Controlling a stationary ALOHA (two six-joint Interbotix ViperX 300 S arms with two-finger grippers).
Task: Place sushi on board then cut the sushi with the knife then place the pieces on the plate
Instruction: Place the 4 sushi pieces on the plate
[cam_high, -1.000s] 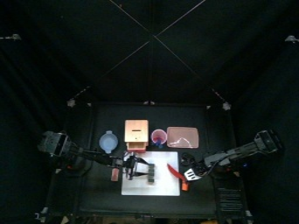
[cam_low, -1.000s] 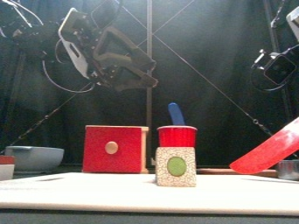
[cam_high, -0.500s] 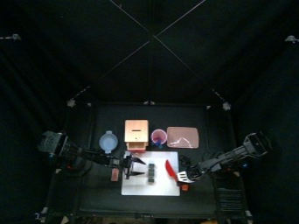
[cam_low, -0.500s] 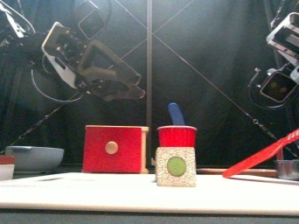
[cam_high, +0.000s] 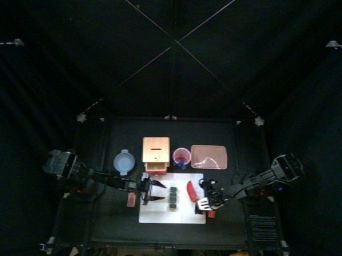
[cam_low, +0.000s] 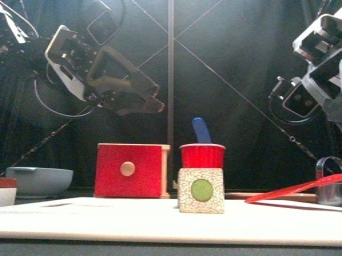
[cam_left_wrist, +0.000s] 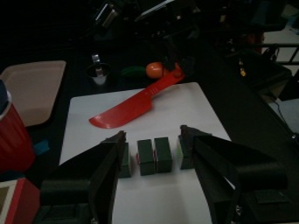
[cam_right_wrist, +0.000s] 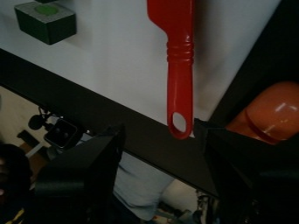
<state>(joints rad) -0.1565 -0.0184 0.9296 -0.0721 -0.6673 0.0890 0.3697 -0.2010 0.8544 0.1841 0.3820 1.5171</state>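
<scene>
Your left gripper spread, empty | right gripper same | red toy knife on white cutting board, blade partly out of view.

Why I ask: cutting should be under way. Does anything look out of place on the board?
Yes: the red knife lies tilted on the white board beside the sushi, its handle end raised past the board's edge. The right gripper has its jaws open either side of the handle, so nothing holds it.

Spread-jawed left hand; spread-jawed right hand
</scene>
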